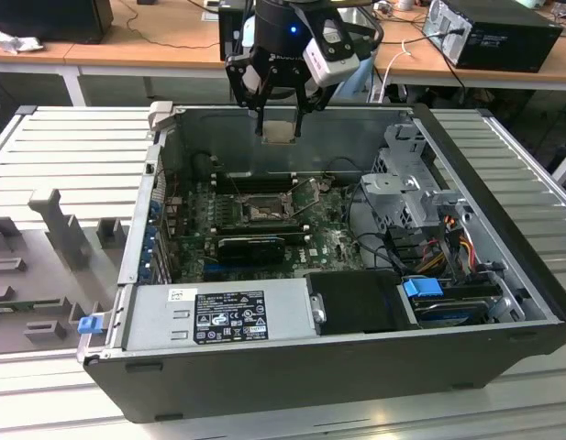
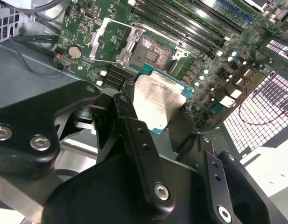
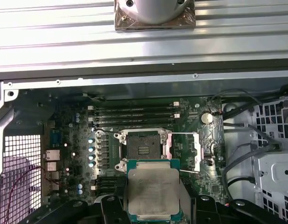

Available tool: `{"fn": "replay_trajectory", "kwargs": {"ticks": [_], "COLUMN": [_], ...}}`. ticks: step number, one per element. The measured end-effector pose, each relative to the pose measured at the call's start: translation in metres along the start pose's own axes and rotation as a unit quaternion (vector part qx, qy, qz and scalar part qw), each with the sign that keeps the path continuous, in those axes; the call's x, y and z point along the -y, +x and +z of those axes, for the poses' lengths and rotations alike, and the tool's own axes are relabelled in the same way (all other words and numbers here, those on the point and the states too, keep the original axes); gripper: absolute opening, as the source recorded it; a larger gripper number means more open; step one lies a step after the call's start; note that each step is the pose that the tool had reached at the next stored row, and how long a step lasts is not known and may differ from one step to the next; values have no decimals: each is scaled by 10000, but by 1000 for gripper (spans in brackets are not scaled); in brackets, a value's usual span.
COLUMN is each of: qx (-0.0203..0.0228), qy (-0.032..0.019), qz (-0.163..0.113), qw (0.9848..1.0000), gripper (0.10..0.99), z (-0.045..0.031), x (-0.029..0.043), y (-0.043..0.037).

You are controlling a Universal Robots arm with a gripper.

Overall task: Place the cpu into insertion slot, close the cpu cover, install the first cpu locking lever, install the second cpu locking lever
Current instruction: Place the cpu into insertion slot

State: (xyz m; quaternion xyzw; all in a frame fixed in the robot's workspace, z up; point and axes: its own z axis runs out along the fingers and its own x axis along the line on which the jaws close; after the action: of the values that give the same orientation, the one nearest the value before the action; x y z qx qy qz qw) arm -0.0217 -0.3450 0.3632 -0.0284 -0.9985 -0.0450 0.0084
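A ribbed grey table (image 1: pixel 62 156) carries an open computer case (image 1: pixel 292 367) with its motherboard (image 1: pixel 328 243) facing up. Above the case the tool (image 1: pixel 281 126) hangs closed on the cpu (image 3: pixel 153 191), gripping it by its edges, well clear of the board. The insertion slot (image 3: pixel 143 145) lies bare below, with the cpu cover (image 3: pixel 198 151) swung open beside it.

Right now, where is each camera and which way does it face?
Exterior view: off the arm, looking down into the open case; fingers holding the chip show.
First wrist view: on the arm, facing the socket; fingers show.
Second wrist view: on the arm, slanting across fingers and chip.
Both wrist views share chip and socket.
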Motion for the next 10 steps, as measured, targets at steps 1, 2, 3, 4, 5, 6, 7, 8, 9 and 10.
{"fn": "replay_trajectory", "kwargs": {"ticks": [1,2,3,4,5,6,7,8,9,10], "qx": [2,3,4,5,6,7,8,8,9,10], "qy": [0,-1,-1,-1,-1,-2,-2,-2,-2,-2], "qz": [21,34,45,55,65,79,84,90,100,108], "qw": [10000,10000,10000,10000,10000,10000,10000,10000,9999,9999], "gripper": [533,533,533,533,533,533,533,533,533,533], "z": [0,0,0,0,0,0,0,0,0,0], "x": [0,0,0,0,0,0,0,0,0,0], "y": [0,0,0,0,0,0,0,0,0,0]}}
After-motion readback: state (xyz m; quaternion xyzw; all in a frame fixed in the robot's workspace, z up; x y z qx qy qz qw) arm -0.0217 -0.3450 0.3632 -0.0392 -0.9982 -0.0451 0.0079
